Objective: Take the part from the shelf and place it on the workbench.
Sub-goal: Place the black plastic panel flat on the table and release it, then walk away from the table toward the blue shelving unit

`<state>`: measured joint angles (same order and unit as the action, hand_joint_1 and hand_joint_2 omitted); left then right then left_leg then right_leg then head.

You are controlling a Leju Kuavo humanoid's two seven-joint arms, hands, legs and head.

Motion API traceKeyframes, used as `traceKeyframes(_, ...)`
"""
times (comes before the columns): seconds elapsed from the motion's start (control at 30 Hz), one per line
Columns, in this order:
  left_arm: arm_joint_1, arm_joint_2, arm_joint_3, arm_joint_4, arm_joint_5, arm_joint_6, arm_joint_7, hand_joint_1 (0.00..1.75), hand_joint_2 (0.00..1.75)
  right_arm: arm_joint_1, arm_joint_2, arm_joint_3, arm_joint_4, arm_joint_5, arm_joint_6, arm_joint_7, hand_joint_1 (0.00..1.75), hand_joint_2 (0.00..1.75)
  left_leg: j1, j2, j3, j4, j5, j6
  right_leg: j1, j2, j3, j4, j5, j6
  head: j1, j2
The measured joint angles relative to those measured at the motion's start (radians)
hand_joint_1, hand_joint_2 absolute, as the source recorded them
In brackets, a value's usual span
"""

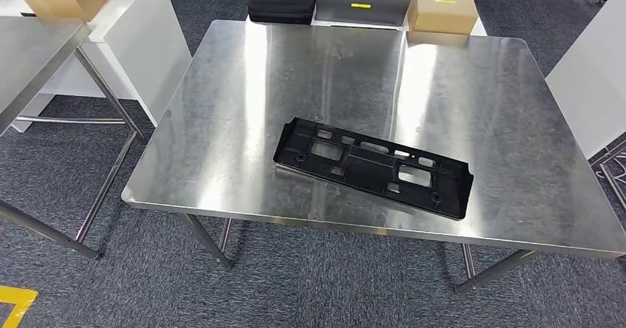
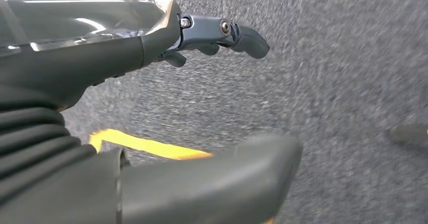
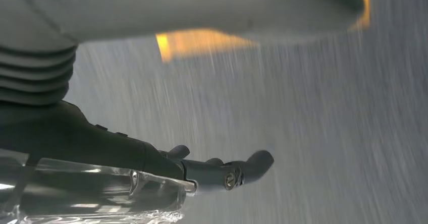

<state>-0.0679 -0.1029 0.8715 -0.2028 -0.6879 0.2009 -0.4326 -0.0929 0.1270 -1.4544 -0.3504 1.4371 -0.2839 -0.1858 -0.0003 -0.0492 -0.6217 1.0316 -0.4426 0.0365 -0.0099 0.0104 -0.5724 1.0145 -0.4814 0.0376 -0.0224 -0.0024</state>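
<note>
The part [image 1: 373, 167] lies flat on the workbench [image 1: 221, 121] (near its front edge). Left hand [image 2: 166, 98] and right hand [image 3: 166, 108]: released, fingers apart, over carpet.

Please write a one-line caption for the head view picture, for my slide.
A black plastic part lies flat on the steel workbench, with boxes behind it.

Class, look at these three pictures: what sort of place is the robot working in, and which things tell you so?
Probably a factory or workshop test area. A bare stainless steel workbench holds a black plastic part, cardboard boxes and a black case sit behind it, and yellow tape marks the grey carpet.
</note>
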Motion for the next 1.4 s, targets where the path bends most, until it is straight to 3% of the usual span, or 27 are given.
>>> traceKeyframes(0.1,-0.002,0.018,-0.024,0.000,-0.017,-0.045,0.043,0.00,0.00,-0.013,0.001,-0.001,0.061,0.001,0.074,0.019,0.00,0.00,0.000,0.000,0.000,0.000,0.000,0.000,0.000,0.000,0.000,0.000,0.000,0.000,0.000,0.000)
traceKeyframes(0.3,-0.004,0.033,-0.043,0.000,-0.024,-0.063,0.055,0.00,0.00,-0.026,-0.008,-0.001,0.109,0.006,0.088,0.023,0.00,0.00,0.000,0.000,0.000,0.000,0.000,0.000,0.000,0.000,0.000,0.000,0.000,0.000,0.000,0.000)
traceKeyframes(0.47,-0.004,0.040,-0.055,0.000,-0.038,-0.077,0.056,0.00,0.00,-0.027,-0.009,0.000,0.127,0.017,0.099,0.042,0.00,0.00,-0.007,0.001,-0.002,0.006,-0.005,0.012,-0.012,0.000,0.011,-0.004,0.001,0.004,0.000,0.000)
traceKeyframes(0.57,-0.006,0.043,-0.066,0.000,-0.058,-0.088,0.061,0.00,0.00,-0.027,-0.011,0.001,0.130,0.017,0.106,0.061,0.00,0.00,-0.005,0.003,0.005,-0.006,0.007,0.023,-0.013,0.001,0.014,-0.005,0.002,0.015,0.000,0.000)
traceKeyframes(0.63,-0.011,0.043,-0.074,0.000,-0.068,-0.093,0.065,0.00,0.00,-0.028,-0.014,0.001,0.131,0.014,0.107,0.065,0.00,0.00,0.002,0.008,0.012,-0.025,0.021,0.032,-0.011,-0.001,0.000,0.035,-0.032,0.012,0.002,0.000)
traceKeyframes(0.73,-0.022,0.042,-0.086,0.000,-0.086,-0.095,0.074,0.00,0.00,-0.028,-0.018,0.000,0.134,0.005,0.113,0.065,0.00,0.00,0.006,0.015,0.005,-0.031,0.031,0.035,-0.011,-0.002,-0.066,0.205,-0.133,-0.002,0.006,0.000)
traceKeyframes(0.77,-0.024,0.042,-0.089,0.000,-0.090,-0.096,0.075,0.00,0.00,-0.028,-0.018,0.000,0.134,0.003,0.114,0.065,0.00,0.00,0.006,0.016,0.002,-0.031,0.033,0.035,-0.011,-0.003,-0.081,0.245,-0.151,-0.003,0.006,0.000)
traceKeyframes(0.9,-0.026,0.042,-0.092,0.000,-0.092,-0.097,0.076,0.00,0.00,-0.027,-0.019,0.000,0.134,0.002,0.115,0.065,0.00,0.00,0.006,0.017,-0.001,-0.031,0.035,0.034,-0.011,-0.003,-0.090,0.270,-0.161,-0.002,0.006,0.000)
traceKeyframes(0.93,-0.029,0.041,-0.094,0.000,-0.094,-0.099,0.078,0.00,0.00,-0.027,-0.020,0.000,0.134,0.001,0.116,0.065,0.00,0.44,0.008,0.017,-0.007,-0.031,0.040,0.030,-0.014,-0.003,-0.064,0.240,-0.150,0.007,0.006,0.000)
traceKeyframes(1.03,-0.044,0.037,-0.108,0.000,-0.099,-0.104,0.082,0.00,0.00,-0.029,-0.023,0.004,0.138,0.002,0.122,0.062,0.00,1.75,0.013,0.011,-0.036,-0.019,0.073,-0.007,-0.019,0.003,0.077,0.026,-0.074,0.014,0.003,0.000)
traceKeyframes(1.07,-0.046,0.037,-0.110,0.000,-0.099,-0.104,0.081,0.00,0.00,-0.030,-0.022,0.005,0.139,0.004,0.123,0.062,0.00,1.75,0.015,0.010,-0.043,-0.013,0.079,-0.017,-0.020,0.002,0.094,-0.013,-0.058,0.004,0.001,0.000)
traceKeyframes(1.1,-0.046,0.037,-0.112,0.000,-0.099,-0.104,0.081,0.00,0.00,-0.030,-0.022,0.006,0.139,0.004,0.123,0.062,0.00,1.75,0.018,0.014,-0.048,-0.001,0.066,-0.020,-0.021,-0.002,0.089,-0.010,-0.051,-0.006,0.000,0.000)
traceKeyframes(1.13,-0.045,0.037,-0.113,0.000,-0.100,-0.104,0.081,0.00,0.00,-0.030,-0.021,0.006,0.140,0.004,0.123,0.062,0.00,1.75,0.021,0.021,-0.057,0.026,0.033,-0.024,-0.022,-0.007,0.082,-0.008,-0.044,-0.016,-0.001,0.000)
traceKeyframes(1.2,-0.047,0.036,-0.115,0.000,-0.101,-0.103,0.081,0.00,0.00,-0.029,-0.021,0.006,0.140,0.003,0.123,0.062,0.00,1.75,0.022,0.037,-0.083,0.132,-0.070,-0.028,-0.014,-0.016,0.064,-0.007,-0.029,-0.032,-0.003,0.000)
traceKeyframes(1.23,-0.049,0.036,-0.115,0.000,-0.102,-0.103,0.081,0.00,0.00,-0.028,-0.021,0.006,0.140,0.003,0.123,0.063,0.00,1.75,0.022,0.040,-0.093,0.194,-0.114,-0.029,-0.010,-0.021,0.053,-0.006,-0.021,-0.037,-0.003,0.000)
traceKeyframes(1.27,-0.050,0.035,-0.116,0.000,-0.104,-0.103,0.081,0.00,0.00,-0.028,-0.021,0.006,0.140,0.002,0.123,0.063,0.00,1.75,0.022,0.041,-0.094,0.239,-0.139,-0.028,-0.006,-0.025,0.043,-0.006,-0.013,-0.039,-0.004,0.000)
traceKeyframes(1.3,-0.050,0.035,-0.116,0.000,-0.105,-0.103,0.081,0.00,0.00,-0.027,-0.021,0.006,0.140,0.002,0.123,0.065,0.00,1.75,0.022,0.042,-0.081,0.255,-0.142,-0.026,-0.002,-0.028,0.033,-0.005,-0.005,-0.040,-0.003,0.000)
traceKeyframes(1.33,-0.050,0.034,-0.116,0.000,-0.107,-0.103,0.081,0.00,0.00,-0.027,-0.020,0.006,0.140,0.002,0.123,0.067,0.00,1.75,0.021,0.042,-0.051,0.237,-0.128,-0.022,0.001,-0.030,0.024,-0.005,0.004,-0.039,-0.004,0.000)
traceKeyframes(1.4,-0.051,0.033,-0.117,0.000,-0.109,-0.103,0.081,0.00,0.00,-0.027,-0.020,0.007,0.140,0.004,0.123,0.071,0.00,1.75,0.019,0.043,0.051,0.113,-0.095,-0.009,0.005,-0.031,0.008,-0.004,0.021,-0.035,-0.004,0.000)
